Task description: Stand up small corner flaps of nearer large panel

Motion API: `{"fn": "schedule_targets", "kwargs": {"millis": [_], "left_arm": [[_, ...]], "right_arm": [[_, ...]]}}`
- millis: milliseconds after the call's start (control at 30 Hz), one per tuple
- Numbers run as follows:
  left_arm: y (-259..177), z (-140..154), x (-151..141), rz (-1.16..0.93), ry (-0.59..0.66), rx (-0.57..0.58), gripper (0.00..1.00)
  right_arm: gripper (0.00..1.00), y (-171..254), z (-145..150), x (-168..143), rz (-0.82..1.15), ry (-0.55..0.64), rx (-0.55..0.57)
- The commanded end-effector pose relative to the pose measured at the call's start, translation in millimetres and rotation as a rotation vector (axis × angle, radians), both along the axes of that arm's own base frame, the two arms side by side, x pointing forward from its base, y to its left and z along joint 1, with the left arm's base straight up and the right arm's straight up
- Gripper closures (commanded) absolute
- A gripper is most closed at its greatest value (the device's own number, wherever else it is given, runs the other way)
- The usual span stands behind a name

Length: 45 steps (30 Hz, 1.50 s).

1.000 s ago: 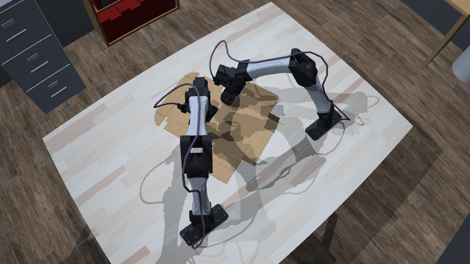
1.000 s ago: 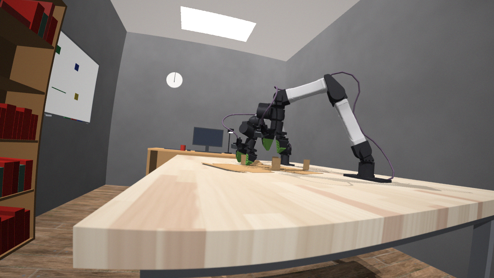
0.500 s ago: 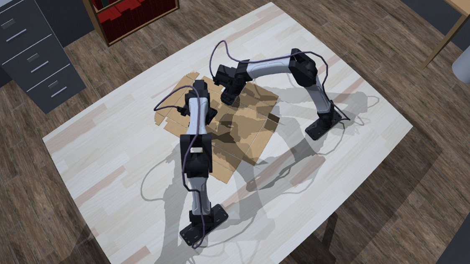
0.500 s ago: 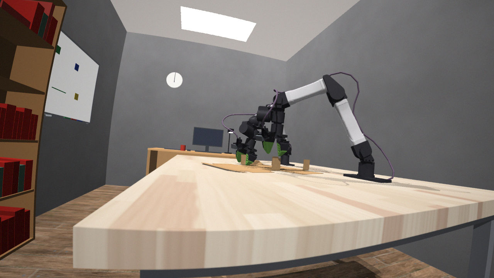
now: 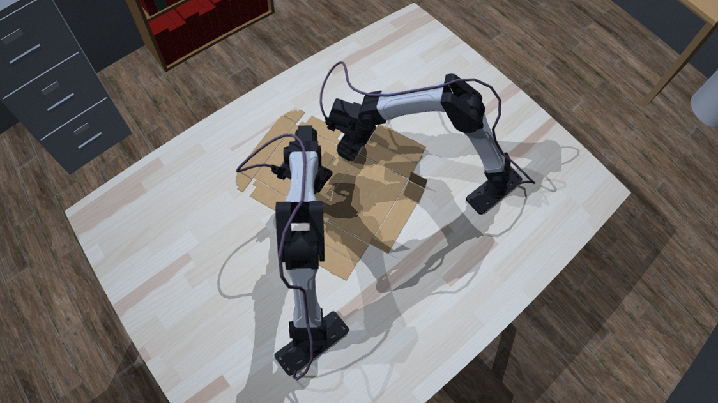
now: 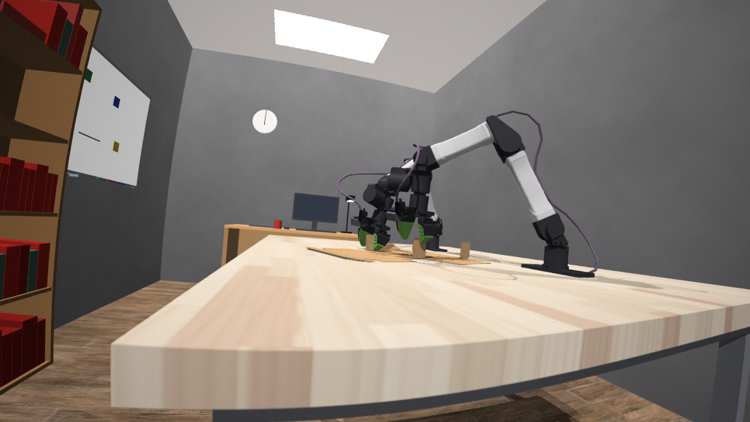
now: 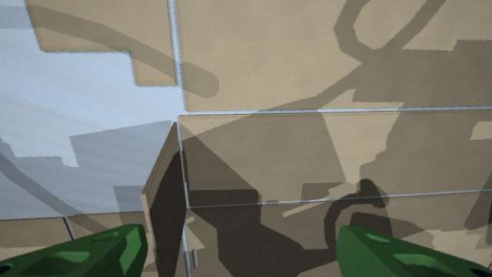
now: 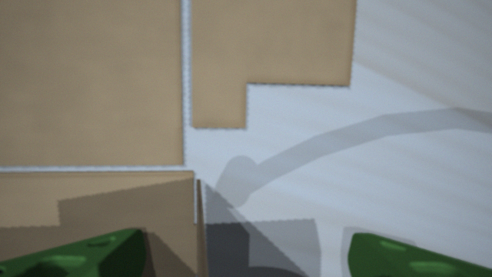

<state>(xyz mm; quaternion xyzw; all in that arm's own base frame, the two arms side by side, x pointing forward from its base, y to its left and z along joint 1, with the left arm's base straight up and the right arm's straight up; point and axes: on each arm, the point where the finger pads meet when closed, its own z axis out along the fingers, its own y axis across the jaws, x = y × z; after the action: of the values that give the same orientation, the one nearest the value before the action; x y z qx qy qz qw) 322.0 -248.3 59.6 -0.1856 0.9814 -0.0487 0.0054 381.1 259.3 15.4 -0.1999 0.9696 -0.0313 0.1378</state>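
Room inside both open grippers, with an upright flap in each span.
Left wrist view: a flap (image 7: 165, 208) (image 6: 418, 247) blocks 7 o'clock; room opens towards 5. Right wrist view: a thin flap edge (image 8: 201, 235) (image 6: 370, 241) stands at 7, room towards 5. From above, the right gripper (image 5: 348, 149) (image 6: 370, 245) (image 8: 247, 244) crowds the left gripper (image 5: 309, 176) (image 6: 414, 237) (image 7: 242, 236) at 2 o'clock.
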Motion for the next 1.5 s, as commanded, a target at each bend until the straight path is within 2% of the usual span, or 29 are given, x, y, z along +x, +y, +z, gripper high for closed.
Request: {"fn": "schedule_targets", "kwargs": {"millis": [0,33,200,267,433,567,633,700,767,967,1000,1133,1167,1200,1233,1467], "left_arm": [[-9,8,8,-0.005,-0.045,-0.018,0.23],[-9,0,7,-0.002,-0.026,-0.003,0.23],[-13,-3,9,-0.002,-0.028,-0.006,0.23],[-11,8,8,-0.003,-0.036,-0.012,0.23],[-18,-6,12,-0.002,-0.03,-0.006,0.23],[-17,-7,9,0.0,-0.012,0.007,0.29],[-18,6,9,-0.002,-0.034,-0.01,0.32],[-20,-7,11,-0.002,-0.019,0.002,0.35],[-19,-1,9,-0.002,-0.019,0.001,0.37],[-25,-8,14,-0.003,-0.029,-0.007,0.43],[-24,7,15,-0.002,-0.052,-0.024,0.44],[-23,-17,11,-0.004,-0.016,0.003,0.5],[-18,2,9,-0.005,-0.046,-0.02,0.5],[-19,-5,10,-0.003,-0.023,-0.011,0.5],[-20,6,11,-0.005,-0.05,-0.023,0.5],[-20,-6,10,-0.003,-0.023,-0.011,0.5]], "right_arm": [[0.23,3,-6,8,-0.018,-0.02,-0.004],[0.23,3,-6,8,-0.018,-0.02,-0.004],[0.23,3,-6,8,-0.018,-0.02,-0.004],[0.23,3,-6,8,-0.018,-0.02,-0.004],[0.23,3,-6,8,-0.018,-0.02,-0.004],[0.23,3,-6,8,-0.018,-0.02,-0.004],[0.23,3,-6,8,-0.018,-0.02,-0.004],[0.23,3,-6,8,-0.018,-0.02,-0.004],[0.23,3,-6,8,-0.018,-0.02,-0.004],[0.23,3,-6,8,-0.018,-0.02,-0.004],[0.23,3,-6,8,-0.018,-0.02,-0.004],[0.23,3,-6,8,-0.018,-0.02,-0.004],[0.23,3,-6,8,-0.018,-0.02,-0.004],[0.23,3,-6,8,-0.018,-0.02,-0.004],[0.23,3,-6,8,-0.018,-0.02,-0.004],[0.23,3,-6,8,-0.018,-0.02,-0.004]]}}
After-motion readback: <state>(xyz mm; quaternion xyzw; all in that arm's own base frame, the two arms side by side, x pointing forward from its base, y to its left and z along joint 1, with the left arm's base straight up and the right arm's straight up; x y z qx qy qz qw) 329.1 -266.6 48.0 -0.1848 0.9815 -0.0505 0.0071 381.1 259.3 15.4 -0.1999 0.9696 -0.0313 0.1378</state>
